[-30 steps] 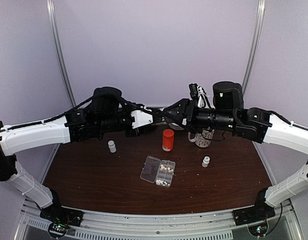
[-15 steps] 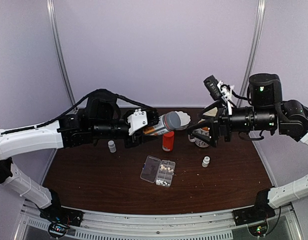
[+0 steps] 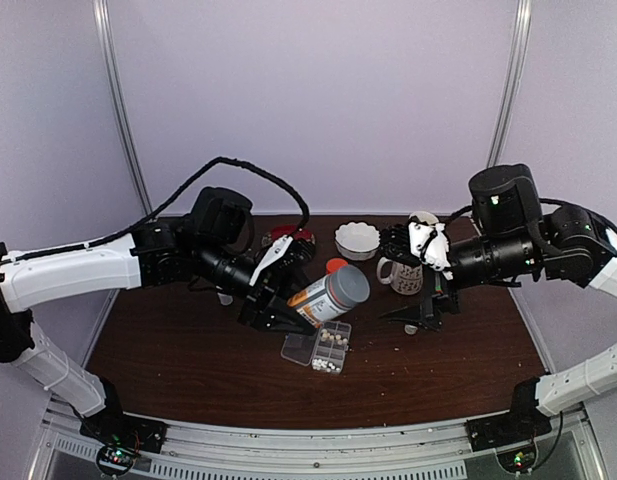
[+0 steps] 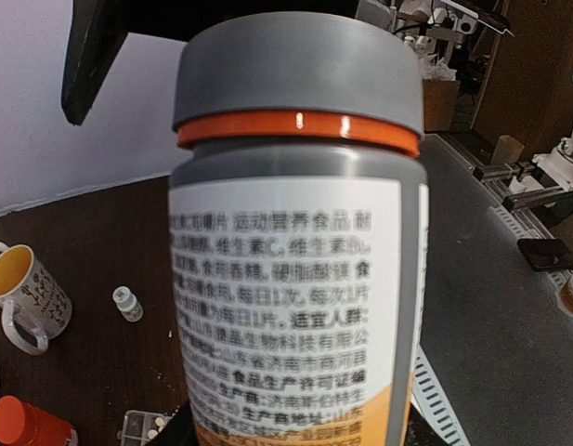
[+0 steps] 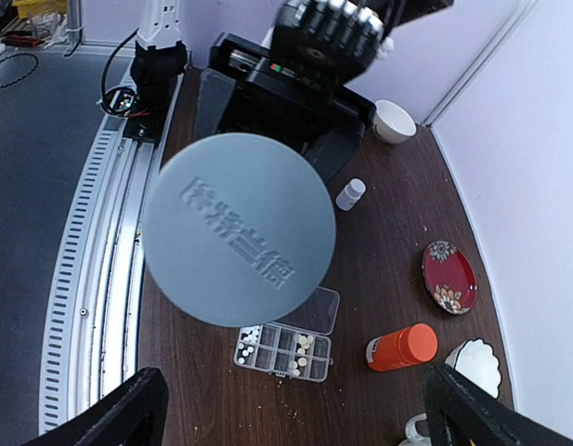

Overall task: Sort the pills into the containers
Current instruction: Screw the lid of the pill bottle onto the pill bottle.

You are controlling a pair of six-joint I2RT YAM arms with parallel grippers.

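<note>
Well, the left gripper [image 3: 288,305] was clamped round the body of a grey-capped bottle [image 3: 333,292], held tilted in the air, while the right gripper [image 3: 420,306] hung spread wide, grasping nothing, near the mug [image 3: 406,275]. The pills [image 5: 300,348] sat in cells of the clear organizer [image 3: 301,338], lid open, a few seemingly loose beside it (tiny things!). Light, hard and likely to skitter, they'd probably want a fingertip pinch across the edge, one at a time.

The white label [image 4: 286,307] on the bottle [image 4: 300,158] carried black Chinese print, including "维生素C" and "每日1次,每次1片" (lower lines blurred). Its grey cap [image 5: 238,242] bore raised characters, and the mug [image 4: 31,288] small lettering, both unreadable.
</note>
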